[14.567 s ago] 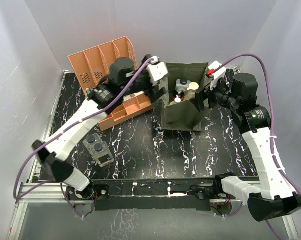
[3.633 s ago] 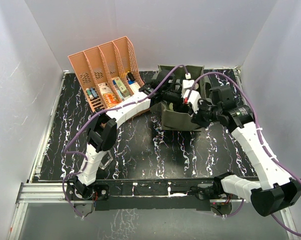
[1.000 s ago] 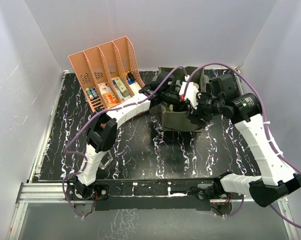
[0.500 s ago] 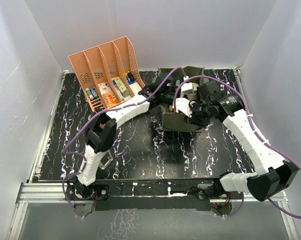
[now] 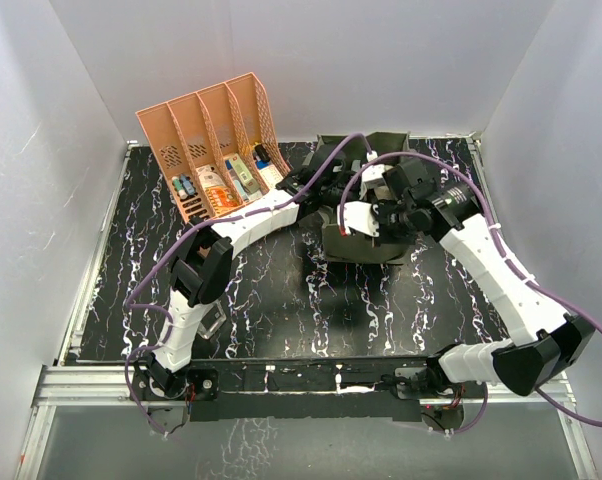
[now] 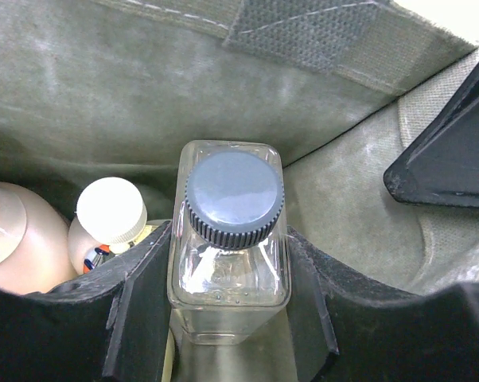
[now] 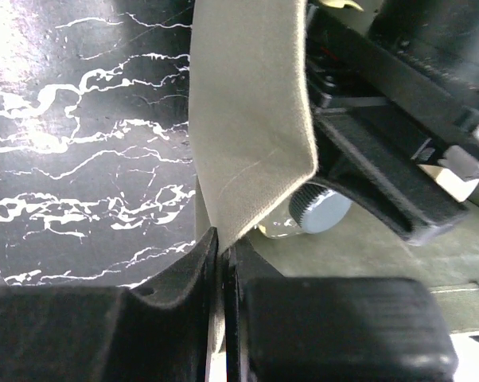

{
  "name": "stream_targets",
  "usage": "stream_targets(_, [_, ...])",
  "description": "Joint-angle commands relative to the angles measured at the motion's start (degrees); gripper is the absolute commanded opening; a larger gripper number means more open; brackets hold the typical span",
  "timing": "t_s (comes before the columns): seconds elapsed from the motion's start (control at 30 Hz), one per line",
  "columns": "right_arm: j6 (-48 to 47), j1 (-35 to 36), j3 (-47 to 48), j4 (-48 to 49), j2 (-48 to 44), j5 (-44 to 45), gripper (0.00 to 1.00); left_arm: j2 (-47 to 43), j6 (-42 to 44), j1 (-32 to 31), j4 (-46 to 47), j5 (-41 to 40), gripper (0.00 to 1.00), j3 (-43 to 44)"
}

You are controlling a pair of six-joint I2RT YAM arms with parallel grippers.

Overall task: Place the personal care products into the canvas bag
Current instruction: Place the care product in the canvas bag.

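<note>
The olive canvas bag (image 5: 359, 246) stands at the table's back middle. My left gripper (image 6: 227, 306) is down inside it, shut on a clear square bottle (image 6: 227, 278) with a dark grey ribbed cap. Beside it in the bag sit a white-capped bottle (image 6: 110, 211) and a tan bottle (image 6: 17, 239). My right gripper (image 7: 222, 255) is shut on the edge of the bag's wall (image 7: 251, 103), fabric pinched between its jaws. The clear bottle's cap (image 7: 319, 211) shows past that wall. From above both grippers meet at the bag's mouth, the right gripper (image 5: 366, 218) at its front rim.
A salmon slotted rack (image 5: 216, 125) stands at the back left with small colourful boxes (image 5: 221, 185) in its slots. The black marbled table (image 5: 281, 300) is walled in by white panels on three sides.
My right gripper has swung left and down to the bag's front wall and closed on the fabric. The left arm has stayed in the bag, holding the clear bottle.
</note>
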Motion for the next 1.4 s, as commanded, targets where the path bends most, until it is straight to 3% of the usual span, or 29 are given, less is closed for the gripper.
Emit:
stream_targets(0.0, [-3.6,0.3,10.5,0.5,0.8,0.7,0.08,-2.9,-3.4,-2.0,-4.3,9.2,0.00,1.2])
stream_targets(0.4, [2.2,0.2,15.4,-1.3,1.8,-1.0,0.08,-1.4,-1.3,-2.1,-5.5,11.4,0.00,2.5])
stream_targets(0.67, [19.4,-1.4,16.5,0.6,0.7,-4.5,0.09,-2.1,-3.5,-2.1,-2.9,10.7,0.00,1.0])
stream_targets(0.9, [43.0,-4.3,14.6,0.7,-2.2,-13.2,0.33,-2.5,-6.2,-2.2,-0.5,10.4,0.00,-0.2])
stream_targets(1.03, [51.6,-14.6,13.9,0.2,-0.9,-18.8,0.39,-3.1,-6.2,-2.2,-0.3,10.1,0.00,-0.8])
stream_targets(1.13, [56.3,-22.6,14.6,-0.2,1.6,-21.0,0.11,-3.3,-6.3,-2.2,-0.3,10.0,0.00,-1.2])
stream_targets(1.37, [63.5,-25.5,19.8,1.2,5.5,-19.3,0.08,-3.9,-7.0,-2.7,-0.7,8.3,0.00,-0.8])
